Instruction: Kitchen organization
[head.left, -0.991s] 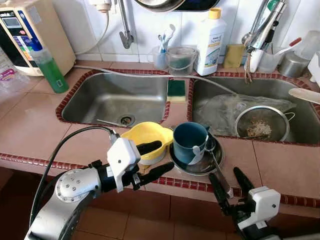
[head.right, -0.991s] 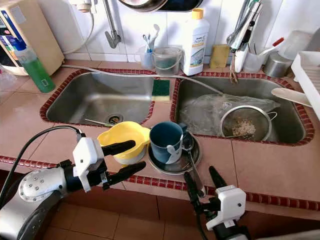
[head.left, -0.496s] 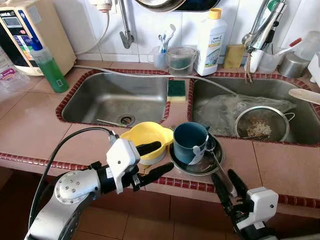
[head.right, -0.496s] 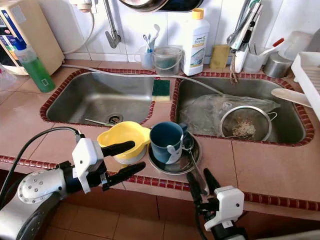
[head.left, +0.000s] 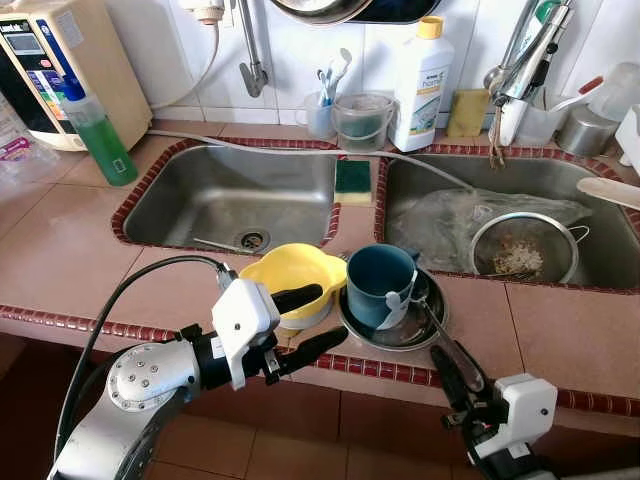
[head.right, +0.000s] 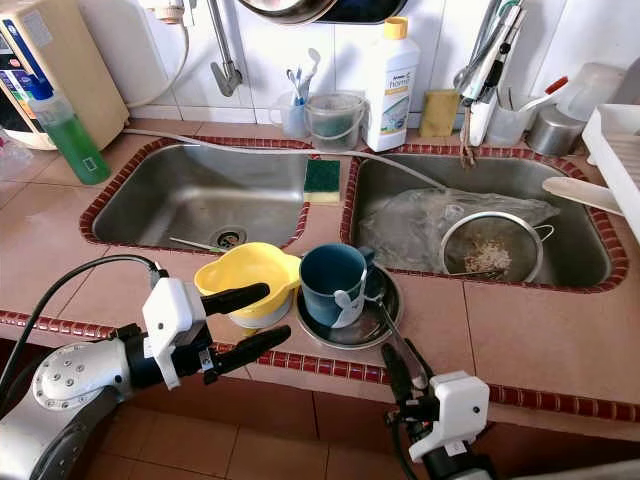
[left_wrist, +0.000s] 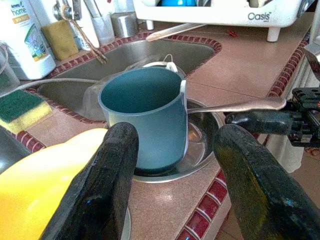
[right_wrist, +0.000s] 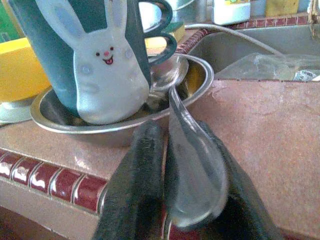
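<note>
Head view: left gripper (head.left: 305, 320) fingers spread at yellow bowl (head.left: 290, 275), teal mug (head.left: 380, 285) in steel dish (head.left: 400, 325) on tabletop (head.left: 560, 335), left wrist: "Oasis" rack (left_wrist: 220, 12), right wrist: right gripper (right_wrist: 187, 200) fingers clamped on spoon (right_wrist: 192, 165), bunny-print mug.

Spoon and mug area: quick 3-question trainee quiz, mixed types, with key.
1. True or false: the right hand is closed on the spoon handle.
2. Multiple choice: the blue mug stands in A) the left sink, B) the steel bowl, C) the strainer.
3. Fill in: the left hand is open, one finger over the ____ bowl.

Key: 1 true; 2 B; 3 yellow.
</note>
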